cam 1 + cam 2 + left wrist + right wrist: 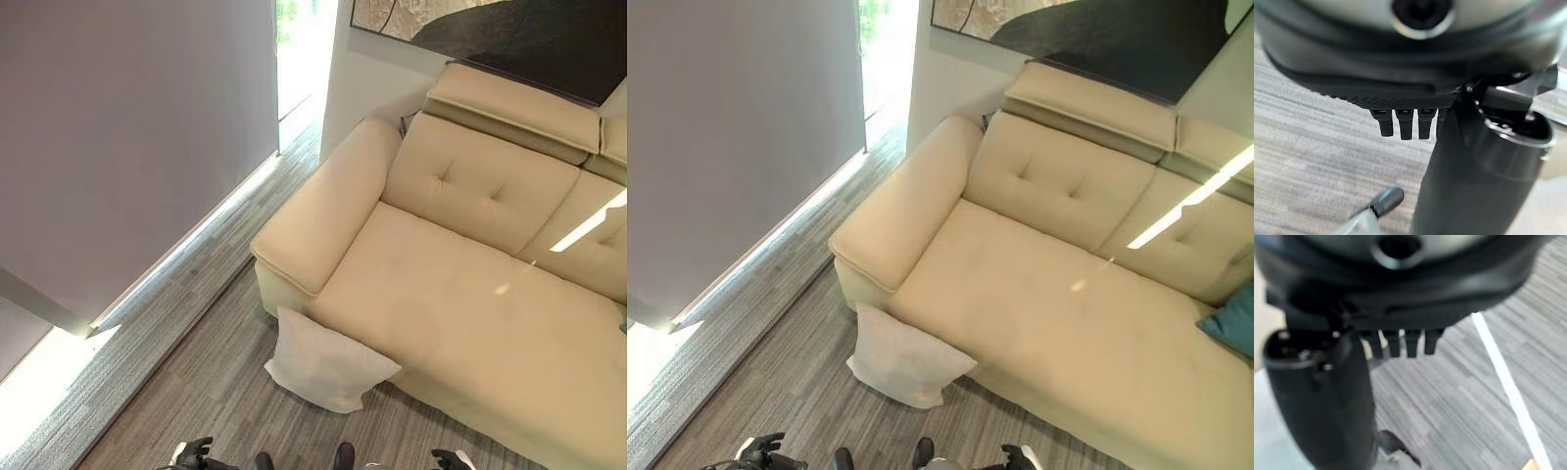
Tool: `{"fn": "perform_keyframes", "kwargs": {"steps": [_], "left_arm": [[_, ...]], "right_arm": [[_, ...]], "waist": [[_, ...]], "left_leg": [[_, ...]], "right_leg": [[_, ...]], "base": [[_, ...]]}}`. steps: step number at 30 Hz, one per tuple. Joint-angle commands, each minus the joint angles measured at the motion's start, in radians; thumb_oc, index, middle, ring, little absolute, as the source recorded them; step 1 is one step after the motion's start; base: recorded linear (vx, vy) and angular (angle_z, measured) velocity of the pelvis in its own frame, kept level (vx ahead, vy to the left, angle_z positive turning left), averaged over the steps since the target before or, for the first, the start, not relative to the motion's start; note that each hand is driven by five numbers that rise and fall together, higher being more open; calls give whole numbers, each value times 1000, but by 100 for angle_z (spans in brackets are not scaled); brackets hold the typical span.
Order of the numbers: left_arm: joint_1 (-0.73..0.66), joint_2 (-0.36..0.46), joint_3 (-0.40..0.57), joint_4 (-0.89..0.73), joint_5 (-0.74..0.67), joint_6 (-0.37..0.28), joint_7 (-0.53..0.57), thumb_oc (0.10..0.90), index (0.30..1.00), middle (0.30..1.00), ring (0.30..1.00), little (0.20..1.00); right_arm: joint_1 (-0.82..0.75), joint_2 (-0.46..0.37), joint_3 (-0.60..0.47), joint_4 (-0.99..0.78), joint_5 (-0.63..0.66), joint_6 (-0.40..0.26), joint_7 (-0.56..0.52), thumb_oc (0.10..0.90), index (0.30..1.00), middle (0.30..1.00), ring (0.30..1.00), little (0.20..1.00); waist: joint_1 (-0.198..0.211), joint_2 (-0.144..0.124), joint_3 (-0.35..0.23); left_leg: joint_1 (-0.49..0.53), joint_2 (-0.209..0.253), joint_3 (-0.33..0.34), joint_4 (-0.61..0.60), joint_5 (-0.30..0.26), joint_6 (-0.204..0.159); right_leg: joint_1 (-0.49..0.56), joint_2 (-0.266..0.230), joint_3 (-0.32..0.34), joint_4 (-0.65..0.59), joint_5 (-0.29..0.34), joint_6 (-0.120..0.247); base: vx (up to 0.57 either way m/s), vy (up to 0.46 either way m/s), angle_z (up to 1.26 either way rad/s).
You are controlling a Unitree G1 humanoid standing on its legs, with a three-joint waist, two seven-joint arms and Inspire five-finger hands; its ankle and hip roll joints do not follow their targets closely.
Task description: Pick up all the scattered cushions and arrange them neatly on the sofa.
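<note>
Well ahead of both hands (196,453), apparently, white cushion (328,362).

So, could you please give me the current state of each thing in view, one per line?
white cushion: on the floor, leaning against the sofa's front, not picked up.
teal cushion: on the sofa seat at the far right, mostly cut off.
sofa: seat otherwise bare, a streak of sunlight across the backrest.
left hand: open, fingers straight, holding nothing, low over the floor.
right hand: open, fingers straight, holding nothing.
</note>
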Motion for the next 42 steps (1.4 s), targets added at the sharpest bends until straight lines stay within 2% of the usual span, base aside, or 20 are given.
{"fn": "perform_keyframes", "kwargs": {"steps": [1, 3, 5, 8, 10, 11, 13, 20, 21, 22, 23, 25, 26, 27, 29, 30, 33, 38, 41, 42], "left_arm": [[-34, 8, -33, -27, 31, -19, 5, 800, 900, 900, 900, 900], [-37, 2, -40, -27, 24, -17, 7, 800, 900, 900, 900, 900], [-39, -3, -44, -21, 23, -14, 9, 800, 900, 900, 900, 900], [-47, -6, -49, -18, 12, -16, 13, 800, 900, 900, 900, 900], [-51, -12, -53, -14, 4, -17, 15, 800, 900, 900, 900, 900], [-50, -15, -52, -9, 4, -16, 13, 800, 900, 900, 900, 900], [-44, -19, -50, 5, 14, -13, 12, 800, 900, 900, 900, 900], [-50, 9, -41, 9, 26, -10, 21, 800, 900, 900, 900, 900], [-59, 27, -32, 10, 22, -10, 29, 800, 900, 900, 900, 900], [-59, 40, -19, 6, 14, -13, 31, 800, 900, 900, 900, 900], [-55, 46, -13, 0, 10, -15, 31, 800, 900, 900, 900, 900], [-55, 47, -11, -1, 8, -17, 31, 800, 900, 900, 900, 900], [-63, 48, -21, -4, 15, -17, 29, 800, 900, 900, 900, 900], [-70, 43, -22, -6, 9, -21, 28, 800, 900, 900, 900, 900], [-86, 38, -38, -14, 1, -22, 35, 800, 900, 900, 900, 900], [-95, 37, -39, -17, -6, -23, 36, 800, 900, 900, 900, 900], [-114, 29, -39, -20, -29, -30, 41, 800, 900, 900, 900, 900], [-202, 36, -52, -84, -118, -64, 81, 800, 900, 900, 900, 900], [-234, 43, -51, -111, -155, -82, 108, 800, 900, 900, 900, 900], [-269, 44, -49, -140, -198, -98, 133, 800, 900, 900, 900, 900]], "right_arm": [[-56, -63, 8, 20, 36, -21, -34, 800, 900, 900, 900, 900], [-61, -67, 10, 22, 37, -19, -35, 800, 900, 900, 900, 900], [-63, -71, 13, 24, 31, -19, -40, 800, 900, 900, 900, 900], [-67, -79, 17, 23, 30, -18, -43, 800, 900, 900, 900, 900], [-69, -84, 18, 29, 24, -15, -47, 800, 900, 900, 900, 900], [-68, -86, 18, 30, 21, -15, -45, 800, 900, 900, 900, 900], [-62, -84, 10, 34, 15, -16, -40, 800, 900, 900, 900, 900], [-81, -63, 16, 21, 13, -10, -39, 800, 900, 900, 900, 900], [-101, -53, 28, 9, 11, -10, -44, 800, 900, 900, 900, 900], [-109, -48, 35, 3, 10, -15, -47, 800, 900, 900, 900, 900], [-112, -46, 40, -2, 12, -18, -47, 800, 900, 900, 900, 900], [-115, -46, 42, -4, 13, -20, -49, 800, 900, 900, 900, 900], [-121, -55, 54, -10, 17, -20, -54, 800, 900, 900, 900, 900], [-127, -59, 49, -13, 25, -21, -59, 800, 900, 900, 900, 900], [-136, -64, 54, -27, 42, -23, -64, 800, 900, 900, 900, 900], [-143, -70, 54, -27, 43, -19, -70, 800, 900, 900, 900, 900], [-157, -72, 58, -28, 49, -22, -84, 800, 900, 900, 900, 900], [-213, -94, 30, -55, 118, -41, -134, 800, 900, 900, 900, 900], [-242, -96, 8, -71, 162, -51, -151, 800, 900, 900, 900, 900], [-271, -96, -32, -97, 243, -73, -173, 800, 900, 900, 900, 900]], "waist": [[2, -30, 1], [12, -34, 6], [15, -43, -4], [31, -37, -2], [46, -28, 2], [48, -22, -1], [43, -12, -9], [57, -21, 4], [67, -17, 21], [83, -13, 25], [86, -10, 25], [84, -10, 26], [72, -14, 33], [70, -13, 42], [55, -13, 62], [57, -13, 69], [60, -11, 75], [52, 2, 115], [48, 8, 122], [48, 18, 123]], "left_leg": [[-55, -34, -58, 261, -101, -10], [-85, -40, -103, 259, -115, -4], [-95, -26, -134, 181, -126, -1], [-117, 15, -218, 64, -53, -22], [-136, 12, -312, 15, -13, -36], [-125, 8, -334, -15, -15, -37], [-101, 10, -323, -35, -14, -40], [-91, -39, -272, -8, -57, 9], [-90, -41, -241, -8, -63, 22], [-78, -40, -210, -24, -66, 31], [-59, -47, -195, -47, -63, 39], [-51, -54, -191, -56, -63, 42], [-40, -83, -181, -66, -74, 49], [-53, -90, -183, -56, -76, 50], [-90, -107, -191, -27, -83, 54], [-112, -112, -194, -16, -84, 55], [-164, -114, -185, -4, -85, 49], [-362, -111, -192, 81, -74, 38], [-428, -108, -193, 97, -64, 35], [-481, -98, -197, 119, -85, 25]], "right_leg": [[5, 10, 74, -39, 19, 50], [18, 11, 93, -45, 10, 48], [25, 3, 113, -54, 3, 59], [43, 9, 145, -60, -12, 65], [56, 14, 172, -62, -23, 67], [60, 14, 182, -61, -29, 69], [65, -7, 186, -51, -36, 80], [-8, -73, 229, 48, -7, 121], [-57, -94, 201, 97, 14, 133], [-82, -115, 138, 117, 26, 133], [-95, -104, 88, 126, 23, 123], [-103, -88, 81, 121, 22, 121], [-125, -34, 82, 58, 22, 104], [-123, -40, 89, 37, 29, 110], [-160, -8, 161, 38, 34, 96], [-175, -9, 166, 38, 42, 96], [-195, -35, 120, 20, 56, 97], [-365, -45, 107, 48, 73, 75], [-442, -51, 108, 74, 78, 71], [-495, -47, 118, 98, 57, 76]], "base": [[27, 14, 13], [64, 53, -27], [136, 116, -37], [156, 149, -16], [140, 198, -34], [158, 242, -81], [154, 285, -76], [42, 243, -45], [-55, 230, -48], [-22, 318, -119], [45, 234, -128], [54, 112, -104], [24, 61, -28], [17, 65, -2], [-55, -3, 26], [-87, -46, 34], [-96, -73, 21], [-130, -69, 15], [-80, -19, 6], [-15, -29, 5]]}}
